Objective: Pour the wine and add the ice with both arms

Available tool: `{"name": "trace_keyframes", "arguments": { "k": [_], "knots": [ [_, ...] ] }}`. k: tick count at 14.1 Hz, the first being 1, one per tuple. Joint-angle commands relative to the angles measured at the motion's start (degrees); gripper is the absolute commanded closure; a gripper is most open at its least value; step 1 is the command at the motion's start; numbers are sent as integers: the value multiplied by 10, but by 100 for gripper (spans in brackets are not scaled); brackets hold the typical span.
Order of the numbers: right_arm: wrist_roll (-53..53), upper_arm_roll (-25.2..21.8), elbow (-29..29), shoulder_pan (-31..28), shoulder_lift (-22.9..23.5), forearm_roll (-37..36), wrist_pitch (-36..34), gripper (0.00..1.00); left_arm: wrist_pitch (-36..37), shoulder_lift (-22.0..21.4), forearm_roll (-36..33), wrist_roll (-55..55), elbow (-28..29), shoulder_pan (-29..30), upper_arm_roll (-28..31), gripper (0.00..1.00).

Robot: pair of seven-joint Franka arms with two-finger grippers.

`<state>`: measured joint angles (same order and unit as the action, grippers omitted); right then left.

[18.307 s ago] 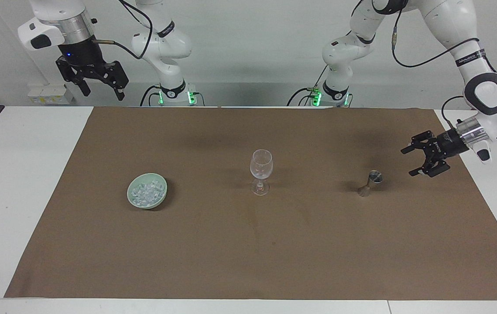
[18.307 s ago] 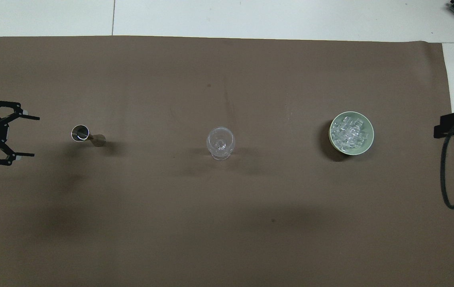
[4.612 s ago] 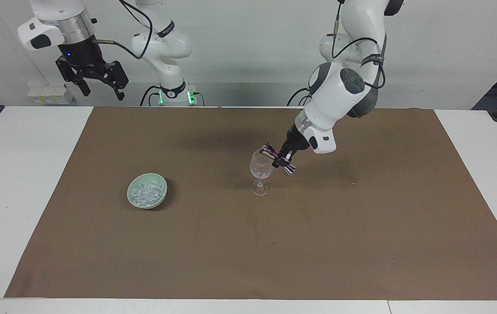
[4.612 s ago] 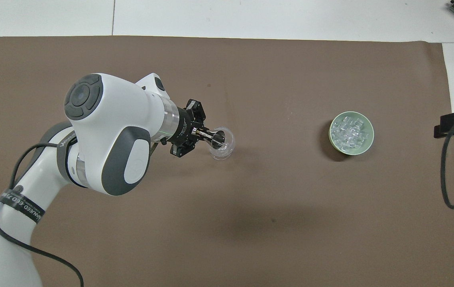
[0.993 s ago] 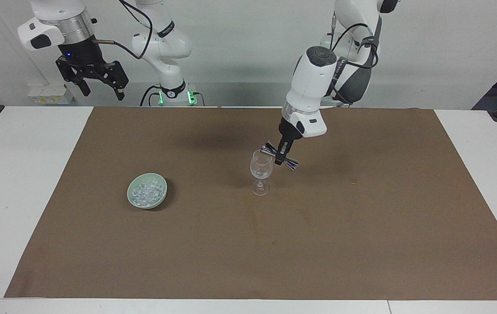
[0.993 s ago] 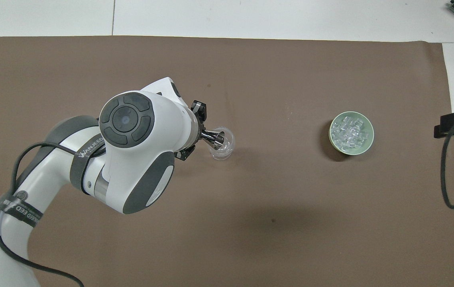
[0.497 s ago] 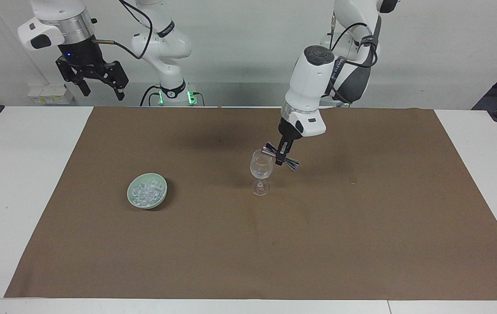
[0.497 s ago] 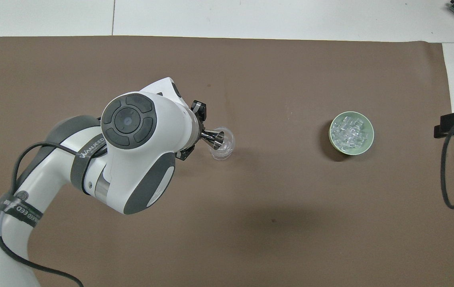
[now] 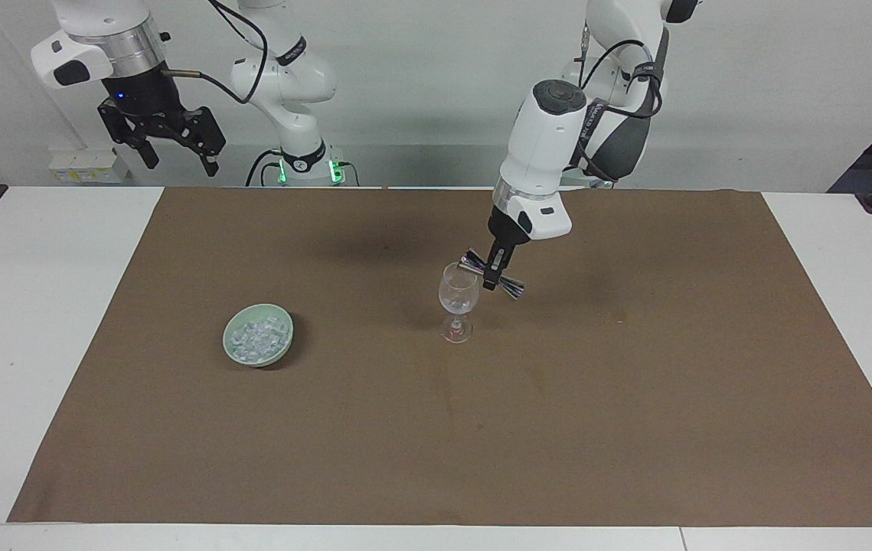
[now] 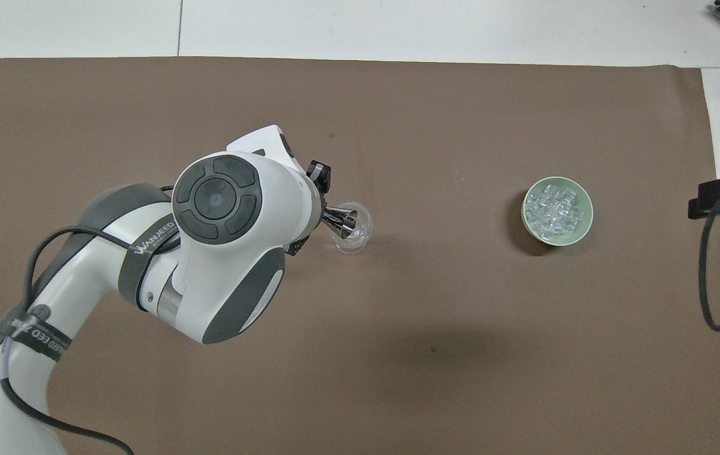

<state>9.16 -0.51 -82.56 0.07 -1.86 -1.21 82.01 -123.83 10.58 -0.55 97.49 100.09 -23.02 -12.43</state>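
- The left gripper (image 9: 492, 274) stays over the glass (image 9: 457, 300), jaws pinching the jigger (image 9: 491, 275), which lies tipped with one cup at the rim, as a second ago.
- The left arm's wrist has shifted slightly.
- The right gripper (image 9: 175, 149) still waits raised with jaws spread, well apart from the glass.
- The ice (image 9: 256, 337) sits unmoved in the bowl (image 9: 233, 353), toward the right arm's end from the glass.

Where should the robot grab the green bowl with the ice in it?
Probably on the rim. The green bowl is low, round and wider than a pincer, and it sits flat on the brown mat. Come straight down, one finger inside the wall and one outside. The ice heaps in the middle, so pinch at the bare edge nearest the right arm's end.
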Motion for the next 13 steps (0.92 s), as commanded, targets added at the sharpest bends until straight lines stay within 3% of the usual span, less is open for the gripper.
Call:
{"name": "trace_keyframes", "arguments": {
  "k": [1,13],
  "knots": [
    [-8,2,-15,-5,-14,7,0,0,13,-8,-21,16,-4,-13,10,100],
    [-8,2,-15,-5,-15,7,0,0,16,-8,-52,18,-4,-22,10,100]
  ]
}}
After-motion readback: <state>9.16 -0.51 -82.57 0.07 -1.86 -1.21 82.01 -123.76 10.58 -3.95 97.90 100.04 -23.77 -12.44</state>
